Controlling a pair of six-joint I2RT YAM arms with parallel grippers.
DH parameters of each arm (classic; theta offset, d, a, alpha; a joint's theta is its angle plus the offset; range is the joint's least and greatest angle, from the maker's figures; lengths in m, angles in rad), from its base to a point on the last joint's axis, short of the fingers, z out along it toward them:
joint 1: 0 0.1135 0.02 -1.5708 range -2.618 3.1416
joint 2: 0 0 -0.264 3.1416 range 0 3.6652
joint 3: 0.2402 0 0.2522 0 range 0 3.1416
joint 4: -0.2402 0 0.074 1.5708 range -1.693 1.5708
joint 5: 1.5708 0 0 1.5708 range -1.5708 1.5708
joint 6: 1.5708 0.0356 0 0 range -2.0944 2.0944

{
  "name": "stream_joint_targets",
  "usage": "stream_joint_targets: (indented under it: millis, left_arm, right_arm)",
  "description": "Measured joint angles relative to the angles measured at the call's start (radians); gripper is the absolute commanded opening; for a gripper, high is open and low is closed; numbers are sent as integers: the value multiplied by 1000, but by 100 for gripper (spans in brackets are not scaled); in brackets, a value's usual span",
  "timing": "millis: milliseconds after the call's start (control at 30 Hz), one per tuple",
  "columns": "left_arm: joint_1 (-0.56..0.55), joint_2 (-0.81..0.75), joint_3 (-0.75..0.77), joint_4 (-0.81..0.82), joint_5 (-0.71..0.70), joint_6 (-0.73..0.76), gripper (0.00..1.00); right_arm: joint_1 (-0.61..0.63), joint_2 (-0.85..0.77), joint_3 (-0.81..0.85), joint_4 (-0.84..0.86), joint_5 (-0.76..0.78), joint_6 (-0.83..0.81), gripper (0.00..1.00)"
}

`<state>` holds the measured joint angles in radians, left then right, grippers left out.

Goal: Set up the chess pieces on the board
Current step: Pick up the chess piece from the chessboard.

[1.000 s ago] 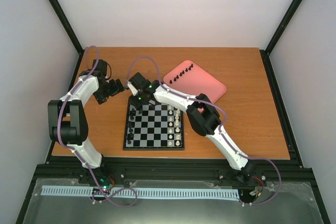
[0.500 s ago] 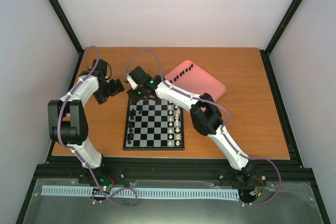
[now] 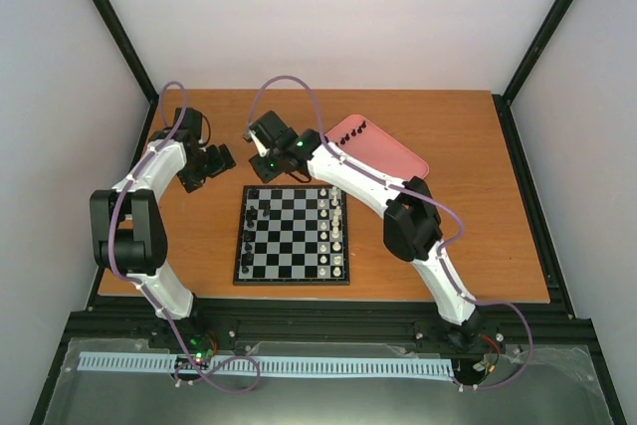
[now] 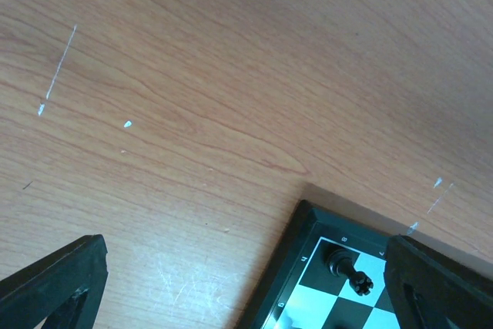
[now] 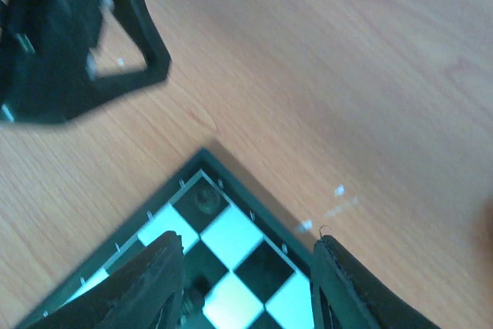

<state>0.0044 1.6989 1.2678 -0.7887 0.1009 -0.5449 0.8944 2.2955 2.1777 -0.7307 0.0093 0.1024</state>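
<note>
- Tabletop (image 3: 478,226) of orange-brown wood, with a small square chessboard (image 3: 294,246) of black and light-grey squares and a dark border lying near its middle, in front of my two arms.
- Tiny black chess pieces (image 3: 254,218) stand along the chessboard's left side, and small cream pieces (image 3: 336,236) stand along its right side.
- More tiny black pieces (image 3: 348,132) sit in a row on a pink rounded rectangular tray (image 3: 398,154), just beyond the chessboard's far right corner.
- My left end effector (image 4: 245,243) hangs over bare wood beside the chessboard's far left corner, fingers spread wide and holding nothing.
- My right end effector (image 5: 246,243) hangs above that same corner, fingers partly apart and empty. A black piece (image 5: 206,199) stands on the corner square below it.
</note>
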Motion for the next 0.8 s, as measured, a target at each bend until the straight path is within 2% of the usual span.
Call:
stream_joint_targets:
  millis: [67,333,400,800]
  left_arm:
    - [0,0,8,-2,0,0,100]
    - [0,0,18,-22,-1,1,100]
    - [0,0,19,-27,-2,4,100]
    - [0,-15,23,-46,-5,18,100]
  right_arm:
    - [0,-31,-48,-23,13,21,48]
    - [14,-45,-135,-118,4,109,45]
    - [19,-45,-138,-120,-3,122,42]
    - [52,-41,-188,-117,-76,180,39]
